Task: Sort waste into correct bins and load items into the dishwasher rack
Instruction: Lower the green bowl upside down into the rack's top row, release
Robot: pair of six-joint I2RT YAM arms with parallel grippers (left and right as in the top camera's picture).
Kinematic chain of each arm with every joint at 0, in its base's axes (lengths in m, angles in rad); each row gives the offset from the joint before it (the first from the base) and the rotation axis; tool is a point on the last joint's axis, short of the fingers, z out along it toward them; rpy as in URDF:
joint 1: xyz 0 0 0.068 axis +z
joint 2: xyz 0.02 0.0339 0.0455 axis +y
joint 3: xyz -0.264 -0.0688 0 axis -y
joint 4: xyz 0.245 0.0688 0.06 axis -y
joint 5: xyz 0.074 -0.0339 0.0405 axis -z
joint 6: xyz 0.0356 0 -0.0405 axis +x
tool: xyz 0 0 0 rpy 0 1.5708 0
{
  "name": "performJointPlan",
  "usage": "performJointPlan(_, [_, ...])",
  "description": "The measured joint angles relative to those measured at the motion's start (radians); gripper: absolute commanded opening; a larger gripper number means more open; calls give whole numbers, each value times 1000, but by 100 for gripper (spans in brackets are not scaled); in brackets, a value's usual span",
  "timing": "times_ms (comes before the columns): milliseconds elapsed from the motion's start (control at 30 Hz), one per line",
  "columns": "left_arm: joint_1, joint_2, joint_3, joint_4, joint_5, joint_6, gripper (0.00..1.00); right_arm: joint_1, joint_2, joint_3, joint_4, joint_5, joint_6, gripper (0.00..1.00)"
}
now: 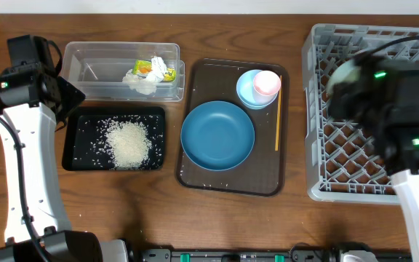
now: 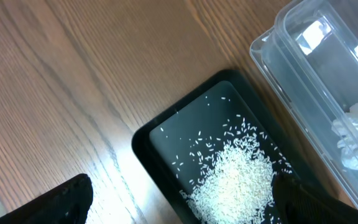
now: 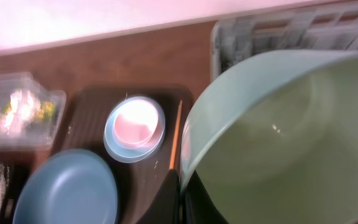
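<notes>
From where I stand, the right claw [image 3: 182, 199] is pinched tight on the rim of the mint-green bowl [image 3: 278, 124]. It holds the bowl tipped on edge above the grey dishwasher rack [image 1: 355, 167] at the right end of the worktop [image 1: 122, 211]. A couple of pale specks cling inside the bowl. From overhead that arm is a blur, so I cannot say how close the bowl is to the pegs.

The left claw [image 2: 188, 202] is spread wide and grips nothing. It hangs over the left part of the black tray [image 1: 75, 142], one finger above bare wood and the other above the tray.

The heap of rice [image 1: 128, 142] lies in the black tray, with loose grains scattered around it. Just behind it, in the clear tub [image 1: 93, 69], sit the crumpled tissue [image 1: 142, 84] and the yellow-green wrapper [image 1: 155, 69], both at the tub's right end.

The brown tray [image 1: 268, 160] lies between the bins and the rack. The dark blue bowl [image 1: 217, 135] sits on its left half. At its far right corner the pink cup [image 1: 267, 83] rests inside the light blue bowl [image 1: 247, 93]. The orange stick [image 1: 278, 120] lies along the tray's right edge, just beside them.
</notes>
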Motion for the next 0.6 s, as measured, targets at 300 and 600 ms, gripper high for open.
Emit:
performJointPlan(300, [0, 0, 0, 0, 0, 0, 94, -240, 218, -1, 342, -315, -11, 1])
performJointPlan(600, [0, 0, 0, 0, 0, 0, 94, -311, 470, -3, 694, -567, 16, 1])
